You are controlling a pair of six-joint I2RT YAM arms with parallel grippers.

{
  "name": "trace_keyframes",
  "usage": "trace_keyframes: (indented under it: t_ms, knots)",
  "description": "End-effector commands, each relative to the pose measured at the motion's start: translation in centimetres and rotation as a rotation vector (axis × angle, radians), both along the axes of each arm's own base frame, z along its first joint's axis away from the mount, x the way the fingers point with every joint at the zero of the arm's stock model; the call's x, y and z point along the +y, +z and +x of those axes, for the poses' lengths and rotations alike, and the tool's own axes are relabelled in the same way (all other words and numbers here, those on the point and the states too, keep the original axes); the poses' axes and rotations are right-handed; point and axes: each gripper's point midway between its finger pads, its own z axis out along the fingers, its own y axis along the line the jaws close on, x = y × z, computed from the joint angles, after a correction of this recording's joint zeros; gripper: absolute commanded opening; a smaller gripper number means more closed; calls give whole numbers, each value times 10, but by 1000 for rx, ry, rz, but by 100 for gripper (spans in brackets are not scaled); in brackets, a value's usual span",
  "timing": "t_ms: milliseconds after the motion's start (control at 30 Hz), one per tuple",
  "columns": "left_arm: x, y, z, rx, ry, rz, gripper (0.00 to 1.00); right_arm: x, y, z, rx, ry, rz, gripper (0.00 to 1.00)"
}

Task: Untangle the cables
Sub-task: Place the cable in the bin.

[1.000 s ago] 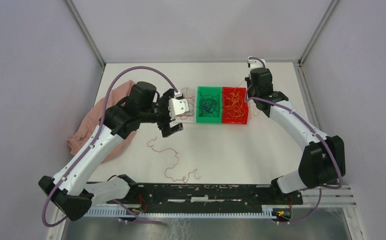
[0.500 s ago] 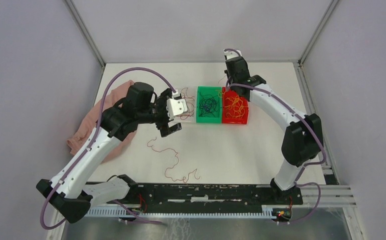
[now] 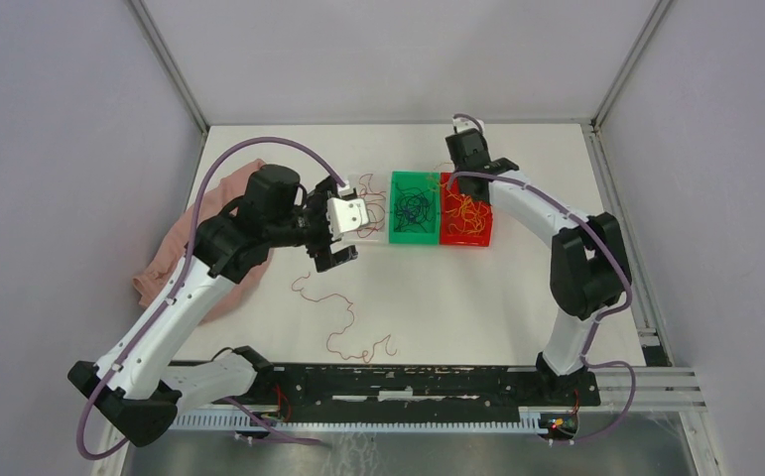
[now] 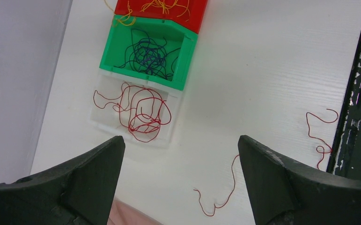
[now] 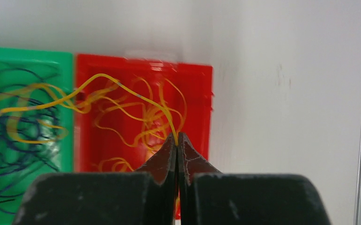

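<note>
Left gripper (image 4: 180, 143): jaws spread wide with nothing between them. It hangs over the tabletop (image 3: 477, 307) on the near side of the clear tray. Only the two dark fingertips show in its own camera.
Right gripper (image 5: 177, 136): jaws pressed together, pinching one yellow strand (image 5: 122, 89) at the very tips. From above, the fingers are tucked under the wrist and hard to make out.
Yellow cables (image 3: 465, 213): a loose heap in the red bin (image 5: 197, 117), toward the far edge of the tabletop. The pinched strand arches out of it and trails across the green bin; its far end runs off the frame's left edge.
Dark cables (image 4: 145, 54): a knot inside the green bin (image 4: 187, 51), which touches the red bin's left side. The single strands cannot be told apart.
Red cables (image 4: 143, 112): coiled in the clear tray (image 4: 103, 119), against the green bin's left side, with one loop spilling over the rim. The tray is faint against the white surface.
Loose red cable (image 3: 343, 317): wanders across the bare tabletop toward the near edge.
Pink cloth (image 3: 175, 253): bunched at the left edge, partly covered by the left arm.
</note>
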Motion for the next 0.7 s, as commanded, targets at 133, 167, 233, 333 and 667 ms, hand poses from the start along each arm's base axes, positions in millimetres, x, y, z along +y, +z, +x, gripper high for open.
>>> trace_keyframes:
  t_ms: [133, 167, 233, 333, 667]
  knots:
    - [-3, 21, 8, -86, -12, -28, 97, -64, 7, -28, -75, -249, 114, 0]
    - [-3, 22, 9, -87, -12, -28, 97, -65, 4, -30, -69, -254, 119, 0]
    - [-4, 23, 9, -87, -11, -30, 96, -63, -3, -32, -53, -241, 127, 0]
    - [-4, 24, 9, -88, -10, -31, 96, -52, -16, -30, -11, -206, 150, 0]
    - [-3, 22, 12, -92, -7, -19, 96, -26, -20, -19, 8, -152, 148, 0]
